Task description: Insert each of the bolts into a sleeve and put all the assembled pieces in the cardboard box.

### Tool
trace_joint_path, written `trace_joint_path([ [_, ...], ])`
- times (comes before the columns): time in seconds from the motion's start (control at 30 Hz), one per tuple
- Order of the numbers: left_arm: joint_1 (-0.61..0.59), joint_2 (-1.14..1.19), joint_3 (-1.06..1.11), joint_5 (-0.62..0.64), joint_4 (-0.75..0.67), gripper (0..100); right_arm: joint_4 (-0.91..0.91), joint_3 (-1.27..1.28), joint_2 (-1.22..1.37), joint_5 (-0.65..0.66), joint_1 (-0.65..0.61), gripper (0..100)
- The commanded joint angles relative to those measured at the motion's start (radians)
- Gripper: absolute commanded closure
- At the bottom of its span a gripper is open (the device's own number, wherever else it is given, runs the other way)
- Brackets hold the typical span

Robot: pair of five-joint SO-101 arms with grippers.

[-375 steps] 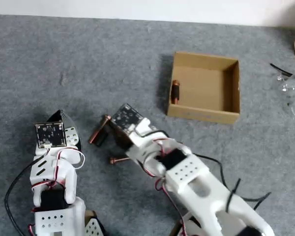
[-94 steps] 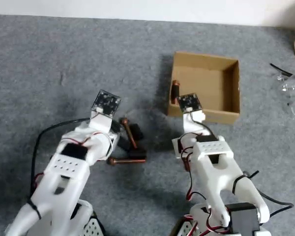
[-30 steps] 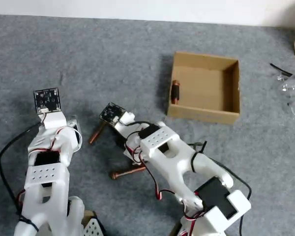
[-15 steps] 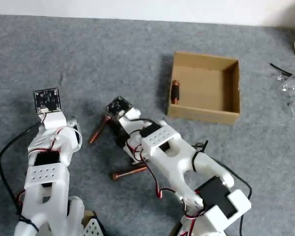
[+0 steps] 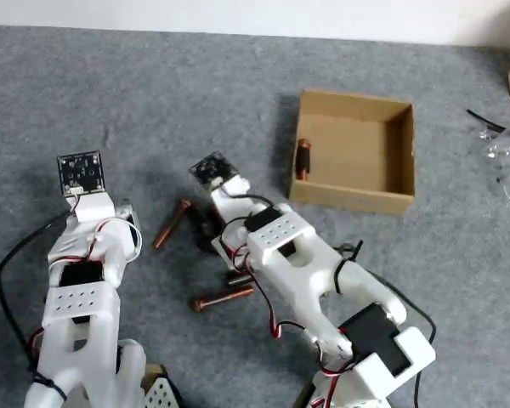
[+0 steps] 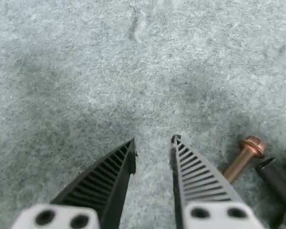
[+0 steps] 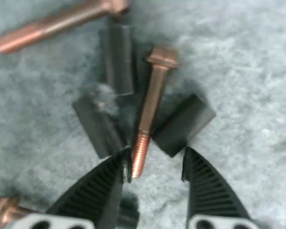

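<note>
My right gripper (image 7: 156, 161) is open just above the carpet, with the threaded tip of a copper bolt (image 7: 151, 106) lying between its fingertips. Three black sleeves (image 7: 118, 59) (image 7: 97, 126) (image 7: 183, 124) lie around that bolt. A second bolt (image 7: 62, 21) lies beyond them. In the high view the right arm (image 5: 276, 246) covers this cluster; one bolt (image 5: 172, 223) lies to its left and another bolt (image 5: 225, 297) nearer the front, beside a sleeve (image 5: 238, 277). The cardboard box (image 5: 391, 197) holds one assembled piece (image 5: 303, 159). My left gripper (image 6: 152, 143) is open over bare carpet, a bolt (image 6: 243, 156) off to one side.
The grey carpet (image 5: 153, 102) covers the table. Clear plastic bits and black wires (image 5: 497, 140) lie at the far right edge. The left arm (image 5: 89, 246) stands at the left, apart from the cluster.
The right arm's wrist has shifted a little toward the box and the far side over the last second. The left arm has stayed still.
</note>
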Motion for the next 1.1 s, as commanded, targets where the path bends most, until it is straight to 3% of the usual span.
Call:
trace_joint_path([
  [0.0, 0.013, -0.016, -0.038, 0.006, -0.018, 87, -0.056, -0.045, -0.002, -0.023, 0.044, 84.3],
  [0.63, 0.013, -0.016, -0.038, 0.006, -0.018, 87, -0.088, -0.111, 0.101, -0.084, 0.102, 84.3],
  [0.97, 0.013, -0.016, -0.038, 0.005, -0.018, 87, 0.110, -0.404, 0.329, -0.092, 0.102, 84.4],
  [1.07, 0.013, -0.016, -0.038, 0.005, -0.018, 87, 0.111, -0.403, 0.329, -0.092, 0.102, 92.4],
])
